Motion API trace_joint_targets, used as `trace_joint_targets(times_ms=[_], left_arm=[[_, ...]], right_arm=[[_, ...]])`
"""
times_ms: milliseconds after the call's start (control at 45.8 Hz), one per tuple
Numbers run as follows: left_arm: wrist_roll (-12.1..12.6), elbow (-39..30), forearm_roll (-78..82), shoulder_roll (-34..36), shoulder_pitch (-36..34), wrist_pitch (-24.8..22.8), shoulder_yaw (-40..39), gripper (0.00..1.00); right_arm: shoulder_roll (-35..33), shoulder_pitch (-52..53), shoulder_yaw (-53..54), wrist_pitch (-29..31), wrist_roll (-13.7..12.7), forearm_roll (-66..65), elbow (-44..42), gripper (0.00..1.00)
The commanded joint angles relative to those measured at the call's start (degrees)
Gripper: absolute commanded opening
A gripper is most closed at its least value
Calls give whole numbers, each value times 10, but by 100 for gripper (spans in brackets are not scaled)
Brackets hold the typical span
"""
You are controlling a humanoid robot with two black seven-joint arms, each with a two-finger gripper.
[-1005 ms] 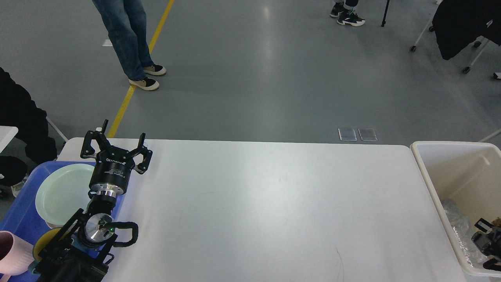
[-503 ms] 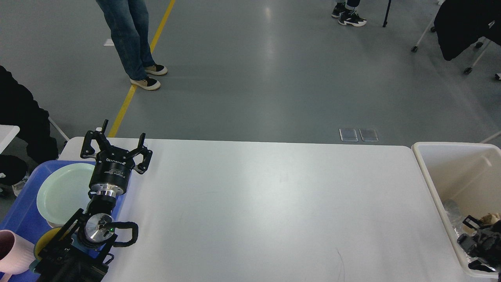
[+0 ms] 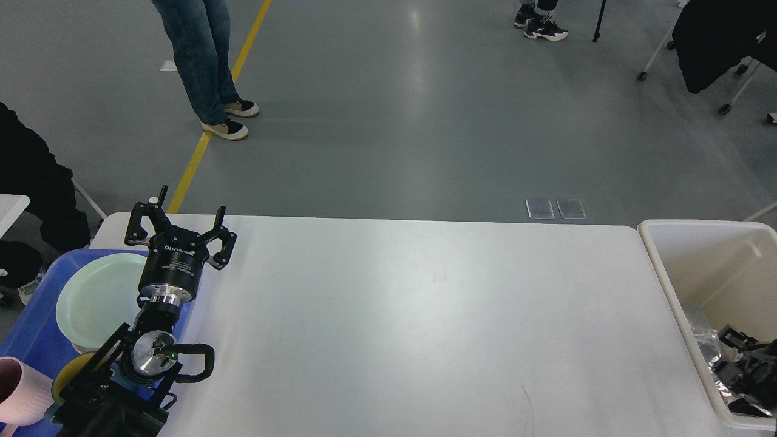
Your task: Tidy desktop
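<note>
The desktop (image 3: 425,315) is a wide white tabletop with rounded corners, bare across its middle. My left gripper (image 3: 179,220) is open and empty, held above the desktop's far left corner beside the blue tray. My right gripper (image 3: 742,364) is low inside the cream bin at the right edge. It is dark and partly cut off, so I cannot tell whether its fingers are open or shut, or whether it holds anything.
A blue tray (image 3: 30,328) at the left holds a pale green plate (image 3: 97,297), a pink cup (image 3: 18,388) and a yellow item (image 3: 64,376). The cream bin (image 3: 661,267) holds crumpled clear wrap (image 3: 707,346). People stand on the floor beyond the table.
My right gripper has shifted a little inside the bin. A tan item seen by it half a second ago no longer shows. The left arm has not moved.
</note>
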Motion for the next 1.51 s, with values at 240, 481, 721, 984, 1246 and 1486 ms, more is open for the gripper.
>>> trace_joint_targets(times_ms=[240, 481, 721, 984, 1246, 1486], left_arm=[[0, 0, 0, 0, 0, 0, 0, 97], [0, 0, 0, 0, 0, 0, 0, 96], [0, 0, 0, 0, 0, 0, 0, 96], [-1, 0, 0, 0, 1, 0, 0, 96], [0, 0, 0, 0, 1, 0, 0, 96], [0, 0, 0, 0, 1, 0, 0, 96]], right_arm=[[-67, 107, 314, 3, 1, 17, 7, 100], [-83, 183, 483, 4, 3, 16, 82, 100], [-140, 186, 728, 6, 3, 15, 254, 100], [-134, 17, 960, 85, 170, -4, 384, 100], [-68, -102, 991, 128, 443, -67, 400, 100], [-23, -129, 999, 187, 449, -66, 413, 100]])
